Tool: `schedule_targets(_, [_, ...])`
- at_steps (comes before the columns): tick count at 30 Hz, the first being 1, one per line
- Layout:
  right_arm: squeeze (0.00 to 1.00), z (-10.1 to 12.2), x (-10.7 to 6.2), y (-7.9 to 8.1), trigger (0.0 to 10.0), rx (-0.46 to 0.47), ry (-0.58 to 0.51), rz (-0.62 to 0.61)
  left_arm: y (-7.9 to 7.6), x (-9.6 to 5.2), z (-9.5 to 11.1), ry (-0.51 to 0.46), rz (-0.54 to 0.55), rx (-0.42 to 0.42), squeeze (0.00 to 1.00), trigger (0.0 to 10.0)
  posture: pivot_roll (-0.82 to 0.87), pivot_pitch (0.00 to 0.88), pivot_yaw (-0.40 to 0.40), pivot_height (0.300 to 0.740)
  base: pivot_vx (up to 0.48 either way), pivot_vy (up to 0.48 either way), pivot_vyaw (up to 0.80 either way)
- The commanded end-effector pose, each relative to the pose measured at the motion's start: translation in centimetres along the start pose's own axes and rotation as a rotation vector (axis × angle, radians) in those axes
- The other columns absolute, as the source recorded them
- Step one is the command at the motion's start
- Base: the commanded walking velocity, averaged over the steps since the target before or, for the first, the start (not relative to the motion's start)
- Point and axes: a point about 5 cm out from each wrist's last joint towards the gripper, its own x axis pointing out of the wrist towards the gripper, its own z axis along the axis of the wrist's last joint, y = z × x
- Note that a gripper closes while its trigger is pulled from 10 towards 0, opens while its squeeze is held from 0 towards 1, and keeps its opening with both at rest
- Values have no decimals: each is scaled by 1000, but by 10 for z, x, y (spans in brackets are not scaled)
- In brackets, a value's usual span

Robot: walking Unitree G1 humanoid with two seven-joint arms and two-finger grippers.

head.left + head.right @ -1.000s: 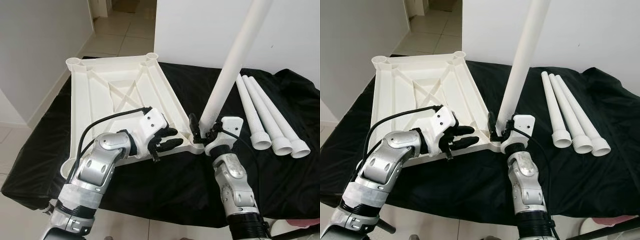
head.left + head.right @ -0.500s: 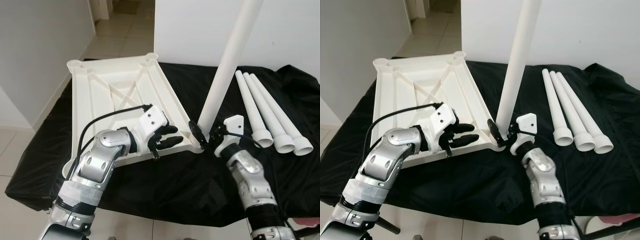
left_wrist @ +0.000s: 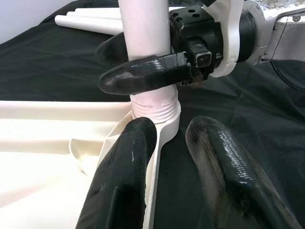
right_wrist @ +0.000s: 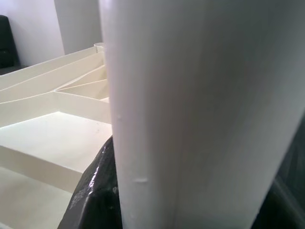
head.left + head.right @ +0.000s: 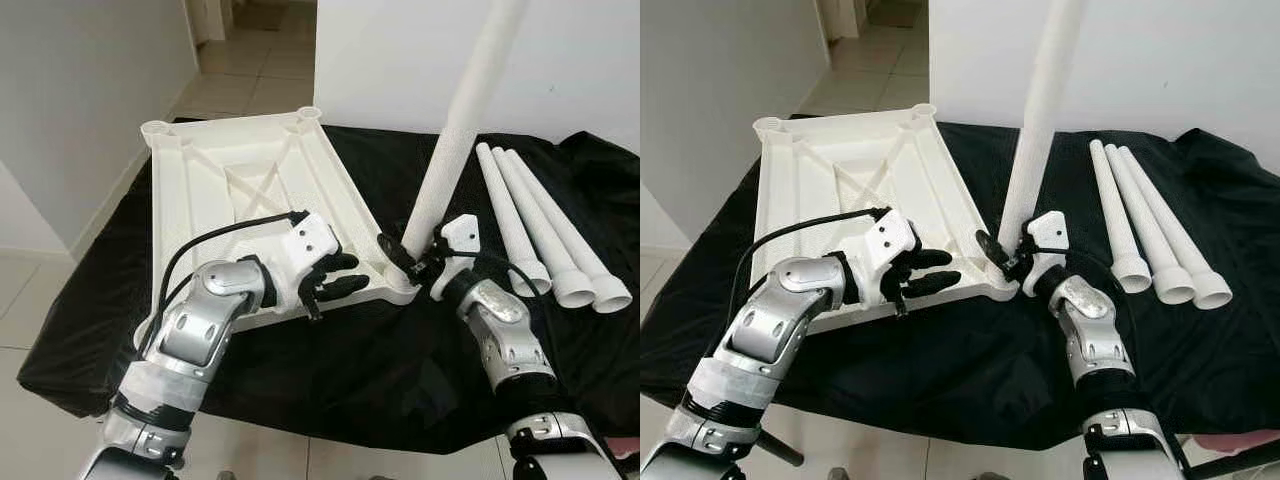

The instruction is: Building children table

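— Since a second ago our right forearm has swung out to the right, and the long white plastic leg tube (image 5: 452, 150) leans a little differently; its threaded foot sits in the same near right corner socket of the upside-down white plastic table top (image 5: 255, 200).

— So which step are we on?

— Fitting the first leg, we judge. Our right gripper (image 5: 412, 262) is clamped round the tube just above the thread, one black finger (image 3: 143, 74) on each side, as the left wrist view shows. Our left gripper (image 5: 335, 278) hovers with its fingers spread above the table top's near edge, beside that socket, holding nothing.

— And next?

— Probably we must bring the leg upright and turn it until the thread seats; it stands tilted now, so it could cross-thread or tip out.

— Anything in the sockets otherwise?

— We see the two far corner sockets bare. Three more white leg tubes (image 5: 540, 235) lie side by side on the black cloth (image 5: 380, 350) towards its right edge, well apart from the table top, flared ends towards us.
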Motion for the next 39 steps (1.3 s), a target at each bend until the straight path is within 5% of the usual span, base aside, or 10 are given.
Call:
schedule_targets(1, [0, -6, -6, -4, 0, 0, 27, -7, 5, 0, 3, -7, 77, 19, 0, 10000, -50, 0, 11, 740, 0, 0, 0])
schedule_targets(6, [0, -9, -12, -5, 0, 19, 27, -20, 7, -2, 2, 1, 82, 21, 0, 10000, -59, 0, 11, 740, 0, 0, 0])
schedule_targets(7, [0, -10, -12, -5, 9294, 24, 24, -36, 8, -2, 2, 1, 85, 21, 0, 10000, -63, 0, 10, 740, 0, 0, 0])
schedule_targets(9, [0, -11, -13, -4, 10000, 45, 14, -57, 8, -1, 2, 1, 87, 21, 0, 10000, -63, 0, 7, 740, 0, 0, 0])
schedule_targets(23, [0, -2, -14, 9, 10000, 113, -41, -471, 9, -2, 2, -15, 112, 9, 0, 10000, -58, 0, -16, 740, 0, 0, 0])
schedule_targets(27, [0, -8, -24, 21, 10000, 186, 5, -758, 11, -5, 2, -13, 126, 4, 0, 10000, -56, 0, -19, 740, 0, 0, 0])
schedule_targets(37, [0, -12, -25, 31, 10000, 238, 24, -833, 10, -4, 2, -15, 127, 0, 0, 10000, -56, 0, -19, 740, 0, 0, 0])
schedule_targets(39, [0, -9, -20, 43, 10000, 276, 15, -807, 9, -4, 1, -12, 117, -1, 0, 10000, -66, 0, -11, 740, 0, 0, 0])
